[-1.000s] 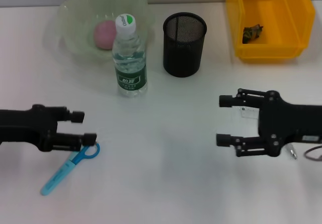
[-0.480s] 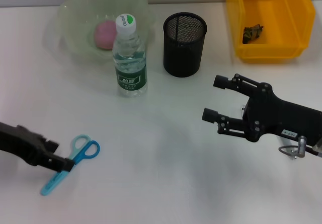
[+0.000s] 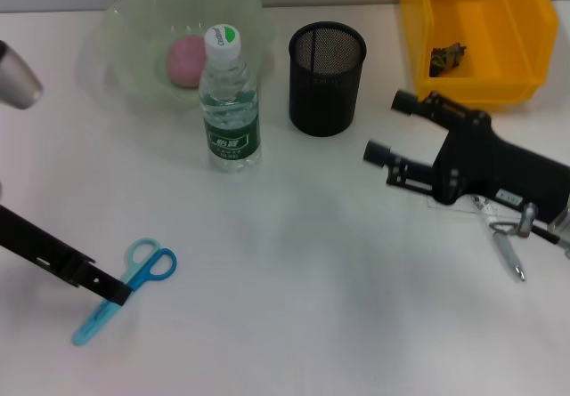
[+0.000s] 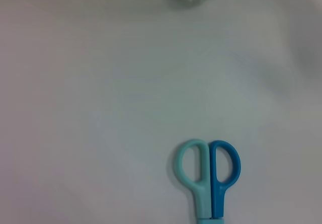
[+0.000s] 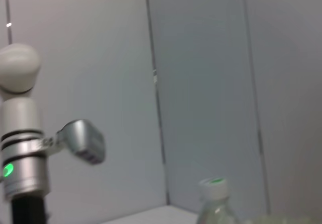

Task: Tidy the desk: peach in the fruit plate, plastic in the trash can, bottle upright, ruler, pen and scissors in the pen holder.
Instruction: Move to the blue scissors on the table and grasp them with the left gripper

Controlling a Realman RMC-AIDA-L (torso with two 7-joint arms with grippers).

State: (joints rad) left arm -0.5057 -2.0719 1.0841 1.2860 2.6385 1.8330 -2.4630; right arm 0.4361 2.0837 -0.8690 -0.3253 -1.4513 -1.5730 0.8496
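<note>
Right gripper (image 3: pixel 390 129) tilted up, fingers spread; left gripper (image 3: pixel 114 291) over scissors (image 3: pixel 125 290), state unclear.

The scene is lit evenly and brightly from above. Only soft, faint shadows are seen on the white table (image 3: pixel 294 307). The scissors (image 4: pixel 209 176) are shown fairly sharp, and so is the bottle (image 5: pixel 215 204).

not much to read here tbh, the bottle (image 3: pixel 231 102) has a green label (image 3: pixel 232 137) with pale print and some tiny lettering on its white cap (image 3: pixel 222 39), and the right gripper (image 3: pixel 392 130) carries a small white sticker (image 3: pixel 508 198), probably all too small to make out.
</note>
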